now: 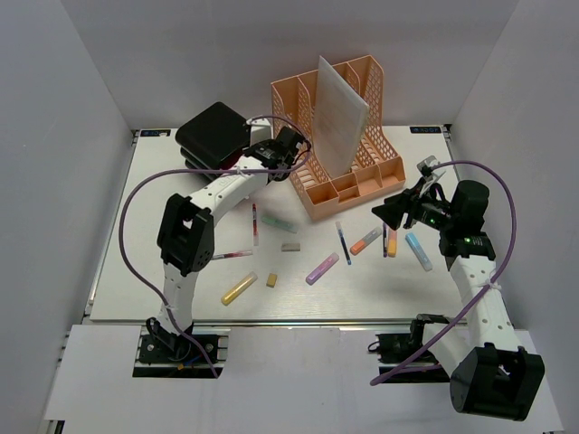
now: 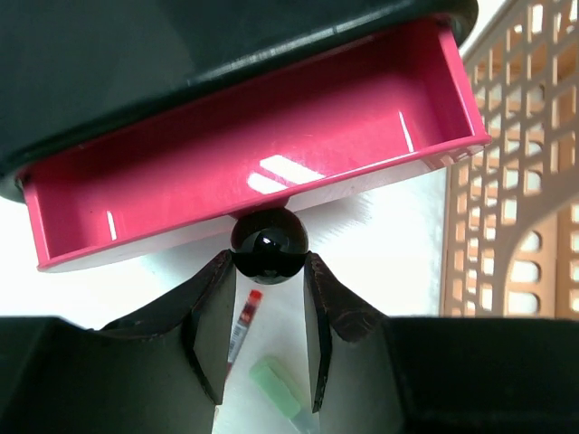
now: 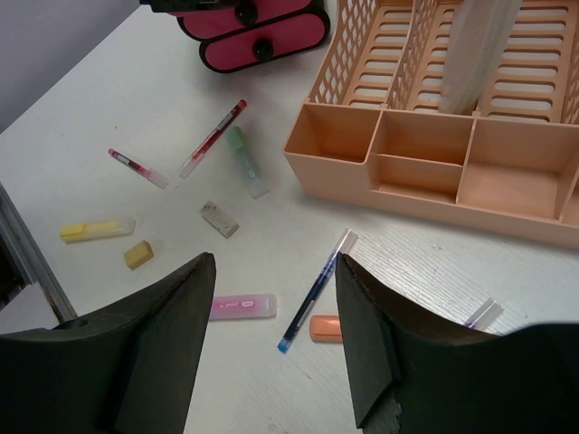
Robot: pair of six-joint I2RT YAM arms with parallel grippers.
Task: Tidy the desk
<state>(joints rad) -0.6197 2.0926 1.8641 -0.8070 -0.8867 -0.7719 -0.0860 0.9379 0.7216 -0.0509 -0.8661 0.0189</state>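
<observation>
The white desk (image 1: 380, 289) is strewn with pens, highlighters and erasers. A black drawer unit (image 1: 213, 131) stands at the back left. In the left wrist view its pink drawer (image 2: 253, 154) is pulled open and looks bare inside. My left gripper (image 1: 258, 149) is shut on the drawer's black knob (image 2: 269, 244). My right gripper (image 1: 384, 212) is open and empty; in its own view (image 3: 276, 280) it hovers above a blue pen (image 3: 317, 289), a pink highlighter (image 3: 242, 306) and an orange highlighter (image 3: 324, 327).
An orange desk organizer (image 1: 362, 185) holding a white sheet (image 1: 339, 113) stands at the back centre. On the desk lie a green highlighter (image 1: 279, 223), red pens (image 1: 255, 223), a grey eraser (image 1: 290, 245), a yellow highlighter (image 1: 239, 289), a yellow eraser (image 1: 271, 280) and a blue highlighter (image 1: 418, 251).
</observation>
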